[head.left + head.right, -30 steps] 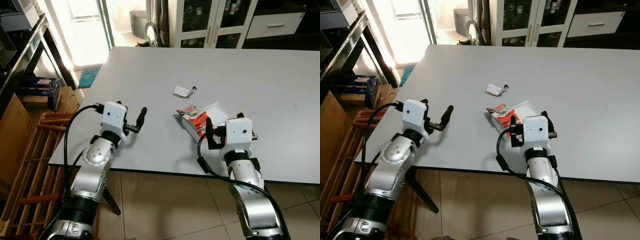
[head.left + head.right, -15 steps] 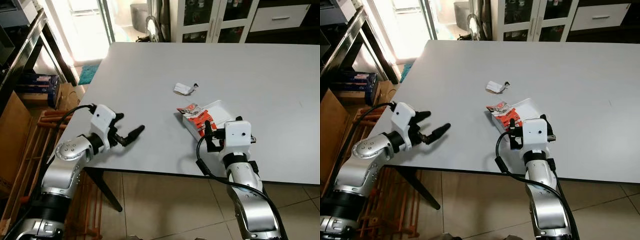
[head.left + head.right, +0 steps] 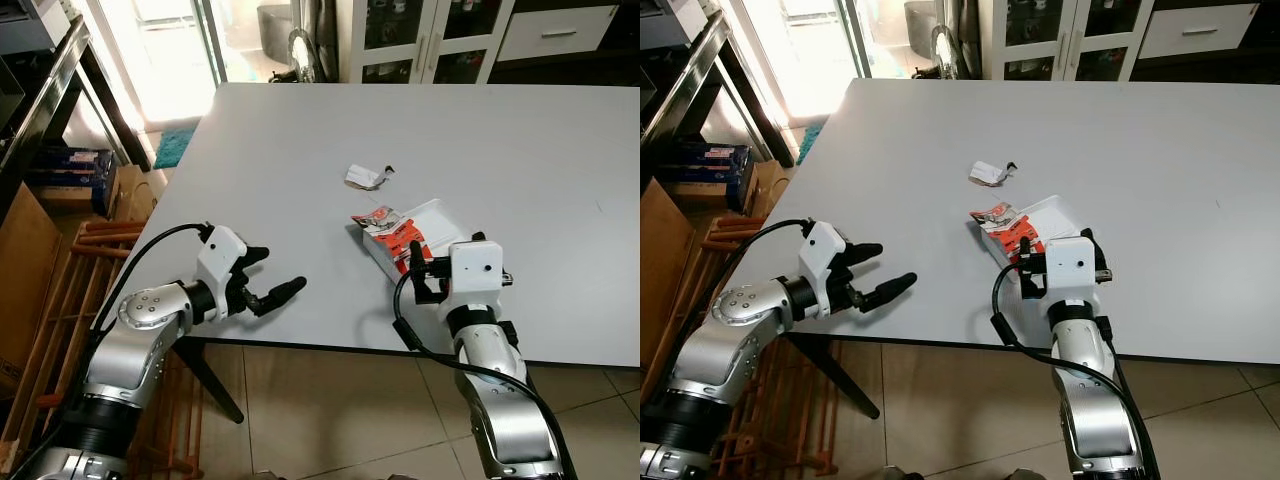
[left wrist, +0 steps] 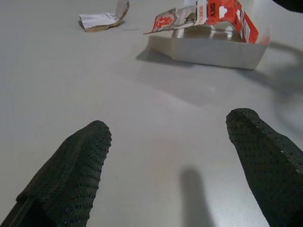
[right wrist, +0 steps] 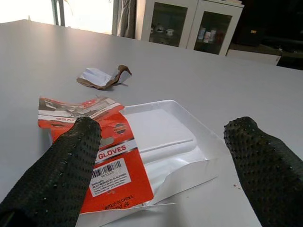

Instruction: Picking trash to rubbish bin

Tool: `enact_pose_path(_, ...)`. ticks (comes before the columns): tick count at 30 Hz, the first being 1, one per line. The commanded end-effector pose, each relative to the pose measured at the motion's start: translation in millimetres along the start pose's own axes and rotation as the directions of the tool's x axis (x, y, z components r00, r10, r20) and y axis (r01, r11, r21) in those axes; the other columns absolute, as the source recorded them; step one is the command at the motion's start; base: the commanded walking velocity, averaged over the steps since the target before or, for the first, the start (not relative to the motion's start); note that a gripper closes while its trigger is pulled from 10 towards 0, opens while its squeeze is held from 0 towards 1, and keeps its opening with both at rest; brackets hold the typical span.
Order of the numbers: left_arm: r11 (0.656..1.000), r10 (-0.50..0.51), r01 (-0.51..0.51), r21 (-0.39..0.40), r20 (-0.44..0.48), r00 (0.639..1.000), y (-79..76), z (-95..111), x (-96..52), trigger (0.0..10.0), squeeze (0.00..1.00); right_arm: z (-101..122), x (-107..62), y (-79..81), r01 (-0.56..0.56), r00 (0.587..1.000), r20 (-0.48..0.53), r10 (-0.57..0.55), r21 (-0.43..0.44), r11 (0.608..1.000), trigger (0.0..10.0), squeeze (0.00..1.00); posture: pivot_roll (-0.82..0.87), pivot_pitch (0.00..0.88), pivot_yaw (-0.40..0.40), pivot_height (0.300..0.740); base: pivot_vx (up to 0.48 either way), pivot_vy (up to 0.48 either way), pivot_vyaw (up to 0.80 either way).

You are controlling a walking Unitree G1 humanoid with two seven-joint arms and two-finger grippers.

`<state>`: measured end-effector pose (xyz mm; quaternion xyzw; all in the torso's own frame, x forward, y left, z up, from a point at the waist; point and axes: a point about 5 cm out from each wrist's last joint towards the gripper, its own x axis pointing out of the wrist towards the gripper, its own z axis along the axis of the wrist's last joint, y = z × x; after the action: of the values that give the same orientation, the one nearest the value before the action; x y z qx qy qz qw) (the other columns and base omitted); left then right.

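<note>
The left gripper (image 3: 272, 278) has swung toward the glove package (image 3: 398, 238), fingers wide. The right gripper (image 5: 163, 156), also wide, stays over it; nothing is picked yet.

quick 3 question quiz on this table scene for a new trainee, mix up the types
1. True or false: the right gripper is open, at the near end of the glove packaging.
2. Which lies farther from the robot: A the crumpled wrapper, B the glove packaging?
3. Fill in: the left gripper is open above the table's ____ edge.

Key: 1 true; 2 A; 3 near
</note>
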<state>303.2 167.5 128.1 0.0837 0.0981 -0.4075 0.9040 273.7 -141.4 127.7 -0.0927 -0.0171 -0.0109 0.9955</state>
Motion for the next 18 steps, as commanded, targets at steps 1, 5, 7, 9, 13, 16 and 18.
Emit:
enact_pose_path(1,1.0,-0.031,0.031,0.005,-0.01,0.999,-2.3,1,-2.1,10.0,0.0,-1,1.5,1.3,-0.008,1.0,-0.007,0.008,0.009,1.0,10.0,0.55,0.01,0.09,0.061,0.74,0.0,0.0,0.0)
enact_pose_path(5,0.999,-0.034,0.035,0.02,-0.026,0.999,-2.4,0,-3.3,10.0,0.0,0,1.5,3.8,-0.015,1.0,-0.012,0.015,0.029,0.999,10.0,0.55,0.0,0.091,0.063,0.74,0.0,0.0,0.0)
enact_pose_path(7,0.999,-0.035,0.035,0.018,-0.027,0.999,-2.3,0,-3.5,10.0,0.0,0,2.6,6.4,-0.024,1.0,-0.015,0.024,0.056,0.998,10.0,0.56,0.0,0.091,0.063,0.74,0.0,0.0,0.0)
enact_pose_path(9,0.999,-0.035,0.036,0.018,-0.028,0.999,-2.1,0,-3.9,10.0,0.0,2,6.0,15.2,-0.063,0.997,-0.027,0.066,0.119,0.991,10.0,0.55,0.0,0.091,0.063,0.74,0.0,0.0,0.0)
enact_pose_path(13,0.999,-0.031,0.032,0.021,-0.031,0.999,-1.3,0,-5.8,10.0,0.0,4,9.5,32.8,-0.18,0.981,-0.035,0.189,0.174,0.968,10.0,0.11,0.02,0.097,0.062,0.74,0.0,0.0,0.0)
enact_pose_path(16,0.999,-0.026,0.027,0.021,-0.031,0.999,-0.7,1,-7.3,10.0,0.0,4,10.0,32.6,-0.184,0.981,-0.03,0.191,0.161,0.97,10.0,0.02,0.02,0.097,0.062,0.74,0.0,0.0,0.0)
enact_pose_path(18,1.0,-0.02,0.021,0.019,-0.034,0.999,-0.6,0,-9.9,10.0,0.0,2,10.1,29.0,-0.17,0.983,-0.038,0.178,0.161,0.972,10.0,0.03,0.02,0.097,0.062,0.74,0.0,0.0,0.0)
